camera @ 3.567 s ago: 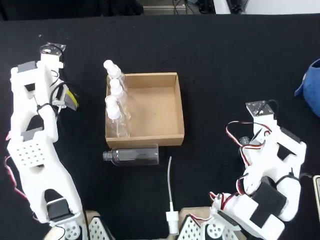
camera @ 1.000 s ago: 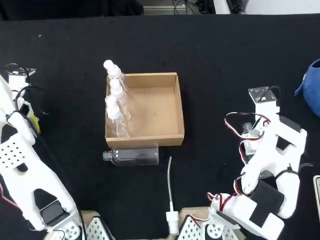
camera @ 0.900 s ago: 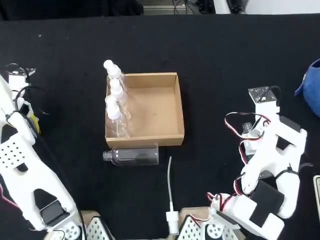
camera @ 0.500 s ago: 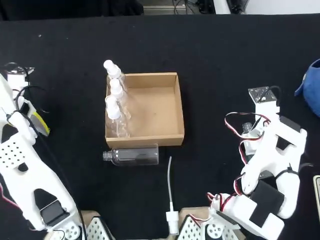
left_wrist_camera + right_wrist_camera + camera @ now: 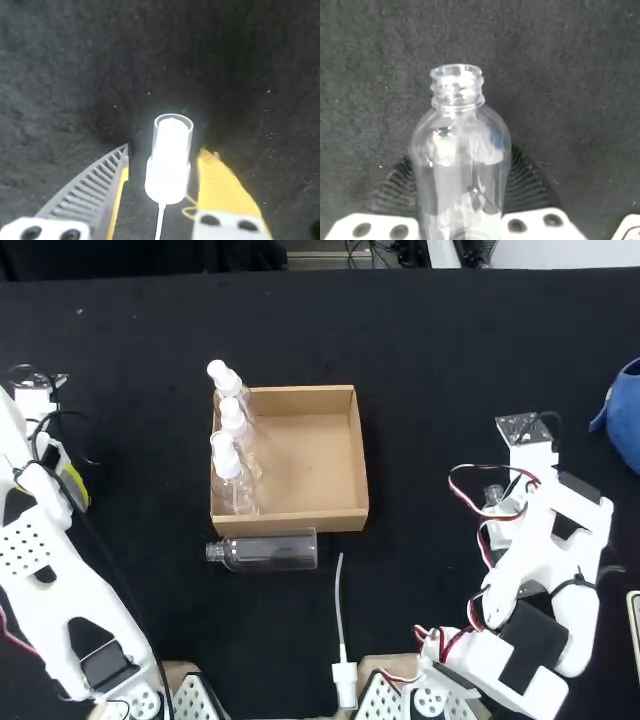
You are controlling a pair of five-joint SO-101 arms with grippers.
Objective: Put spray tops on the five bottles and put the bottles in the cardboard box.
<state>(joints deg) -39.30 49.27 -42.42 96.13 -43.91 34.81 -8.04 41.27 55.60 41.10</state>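
Left gripper [image 5: 164, 149] swung away from the cardboard box [image 5: 300, 460].
Its jaws straddle a spray top [image 5: 169, 155], narrowing (not yet pinching); pickup likely follows.

1. the cardboard box [image 5: 310, 455] sits in the middle of the table [image 5: 450, 360]; three bottles [image 5: 228, 465] stand along its left wall.
2. a fourth bottle [image 5: 265, 551] lies on its side just before the box.
3. a spray top [image 5: 343, 640] lies before that bottle, to its right.
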